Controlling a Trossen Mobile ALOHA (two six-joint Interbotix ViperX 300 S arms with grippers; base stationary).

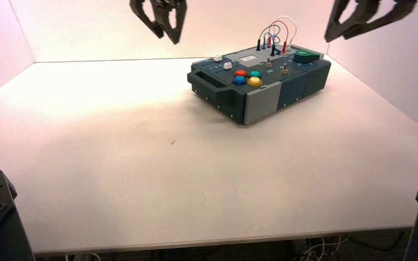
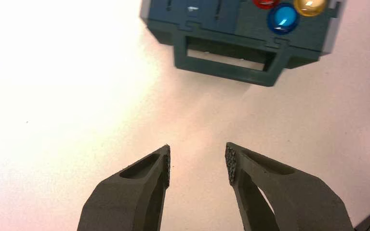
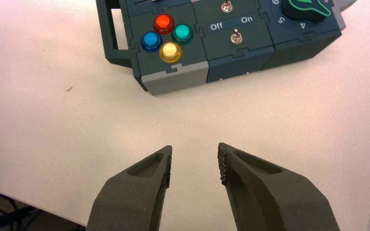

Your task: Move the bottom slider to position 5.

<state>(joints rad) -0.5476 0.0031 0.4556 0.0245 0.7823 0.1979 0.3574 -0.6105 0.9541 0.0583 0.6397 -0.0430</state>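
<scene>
right gripper (image 3: 195, 161): fingers wide apart, touching nothing | left gripper (image 2: 197, 163): fingers apart, holding nothing

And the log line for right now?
left hand: open, over table | right hand: open, over table | sliders: neither hand touching | holding: nothing

You can read "Off" and "On" on the strip between the two metal toggle switches (image 3: 236, 36) of the box (image 3: 173, 74). Around the green-edged knob (image 3: 306, 9), on the dark panel (image 3: 296, 30) it sits on, you can make out the numbers 4, 5 and 6. The marks near the white sliders (image 1: 227, 66) are too small for you to read.
</scene>
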